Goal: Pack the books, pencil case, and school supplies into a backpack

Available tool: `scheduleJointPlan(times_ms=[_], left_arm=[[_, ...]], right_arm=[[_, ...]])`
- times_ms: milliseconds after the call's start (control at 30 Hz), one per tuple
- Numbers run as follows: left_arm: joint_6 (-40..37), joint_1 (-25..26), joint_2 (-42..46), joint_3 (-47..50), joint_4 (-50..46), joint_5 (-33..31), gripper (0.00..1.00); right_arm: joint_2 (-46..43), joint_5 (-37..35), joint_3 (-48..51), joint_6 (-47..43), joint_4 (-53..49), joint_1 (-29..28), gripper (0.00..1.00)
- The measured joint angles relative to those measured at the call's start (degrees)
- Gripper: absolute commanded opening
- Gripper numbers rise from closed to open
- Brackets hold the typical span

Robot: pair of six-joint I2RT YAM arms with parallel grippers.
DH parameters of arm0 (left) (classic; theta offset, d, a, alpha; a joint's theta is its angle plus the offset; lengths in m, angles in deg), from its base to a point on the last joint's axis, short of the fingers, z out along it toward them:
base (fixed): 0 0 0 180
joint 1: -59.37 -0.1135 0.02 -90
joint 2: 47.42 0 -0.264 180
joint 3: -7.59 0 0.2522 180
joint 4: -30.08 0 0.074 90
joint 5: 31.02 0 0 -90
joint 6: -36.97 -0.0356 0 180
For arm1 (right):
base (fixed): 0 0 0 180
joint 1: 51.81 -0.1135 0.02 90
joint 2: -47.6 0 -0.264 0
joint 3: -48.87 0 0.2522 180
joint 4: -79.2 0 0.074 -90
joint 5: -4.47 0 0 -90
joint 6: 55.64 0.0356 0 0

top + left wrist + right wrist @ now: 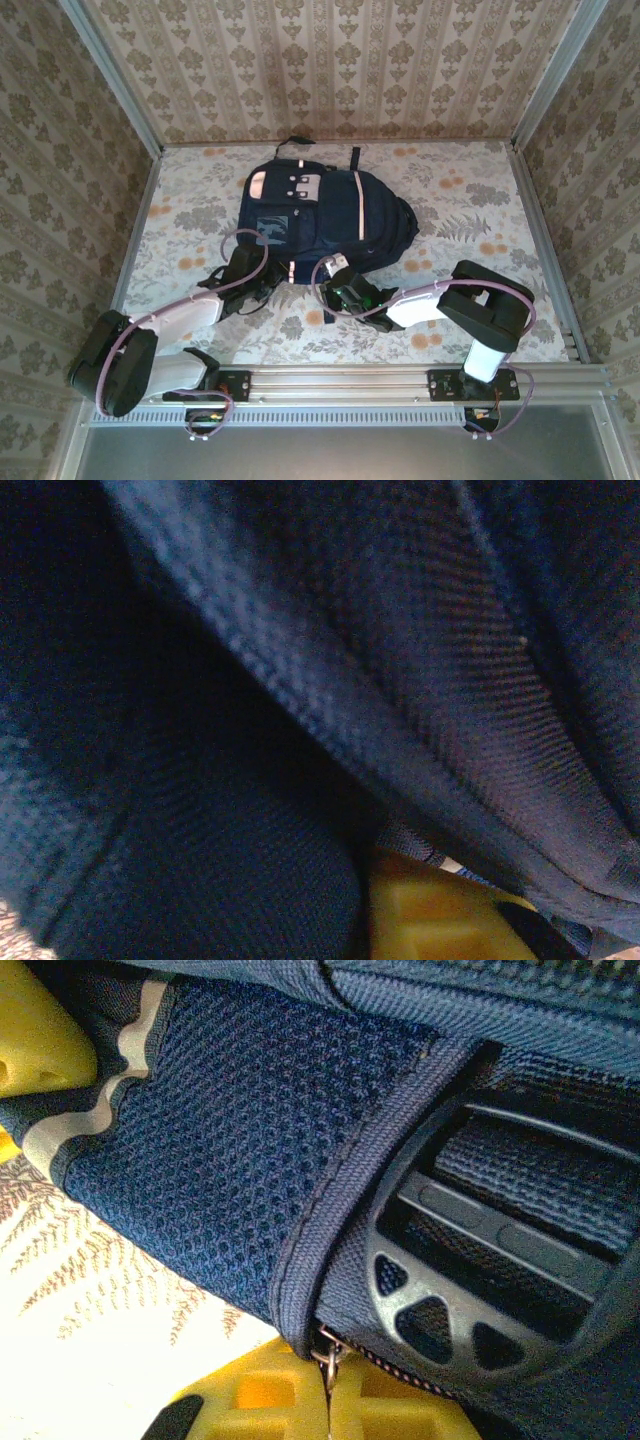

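1. Patterned wallpaper walls [330, 60] box in a floral desk [470, 200], with both arm bases on a metal rail at its near edge.
2. The backpack [320, 215] lies front up in the middle of the desk, just beyond both claws. Its long axis runs from left to right, slightly tilted, with the carry handle at the right end.
3. The left claw [248, 280] is pressed against the bag's near-left corner. In its wrist view navy fabric crowds the lens and 1 yellow finger [430, 920] peeks from under a fold. This claw is slightly open and closing; I cannot tell whether it grips cloth.
4. The right claw [340, 292] meets the bag's near edge, to the right of the left claw. It is clenched, its 2 yellow fingers [260, 1400] closed on a small metal zip pull [323, 1352].
5. A grey plastic buckle [480, 1280] sits just right of that pull. A pale stripe [100, 1100] crosses the mesh panel to its left.
6. The coming move likely turns on the zip line, which seems to lead away from the right claw up the bag's side. The right arm has the pull, and the left looks placed to brace the bag.
7. From above the backpack looks closed, and its fabric hides whatever it holds.
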Motion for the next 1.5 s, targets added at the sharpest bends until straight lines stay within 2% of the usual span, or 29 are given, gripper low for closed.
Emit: scheduleJointPlan(times_ms=[333,533,800,1133,1500], left_arm=[[0.0,0.6,0.0,0.0,0.0,-1.0,0.18],[0.0,0.8,-0.7,0.0,0.1,-1.9,0.17],[-0.7,0.7,1.4,0.0,-1.2,-2.3,0.13],[-2.2,-2.5,5.6,0.0,-3.6,-1.7,0.11],[-4.9,-6.3,8.2,0.1,-5.5,1.0,0.10]], right_arm=[[2.0,-0.7,0.2,-1.8,1.5,0.1,0.14],[2.8,-0.7,0.1,-2.0,3.4,0.2,0.00],[0.5,-1.3,2.9,-3.0,3.7,0.5,0.00],[-8.2,-1.9,8.9,-3.5,0.8,5.2,0.00],[-17.9,-0.7,12.7,-4.2,-5.7,14.9,0.00]])
